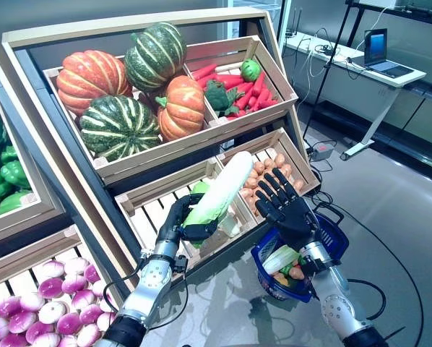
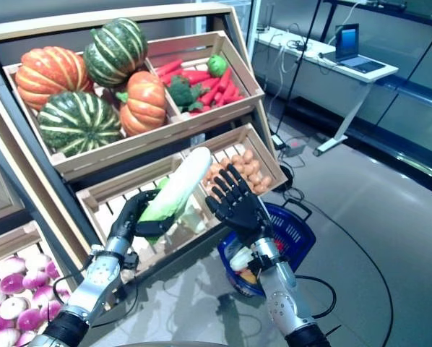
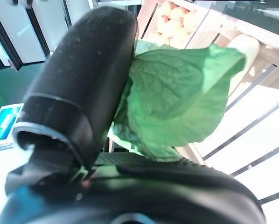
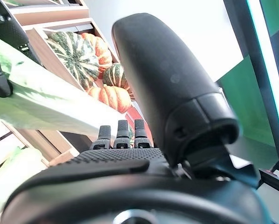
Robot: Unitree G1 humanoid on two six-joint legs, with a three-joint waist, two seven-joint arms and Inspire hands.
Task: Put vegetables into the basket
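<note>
Big wooden rack (image 1: 165, 155) behind. The blue basket (image 1: 331, 238) stands below the right arm; right hand (image 1: 284, 210) is spread flat, holding nothing. Left hand (image 1: 180, 224) is wrapped round a cabbage (image 1: 219, 191) just lifted clear of its crate. Looks like the carry step; next it needs swinging over the basket.

Two silver-grey metallic forearms are observed, each built of rounded, polished segments. A matte black articulated left hand (image 1: 178, 220) and a matching black right hand (image 1: 287, 210) are fitted. Ribbed segmented fingers and finely textured, smooth-domed thumb casings are noted in the wrist views.
</note>
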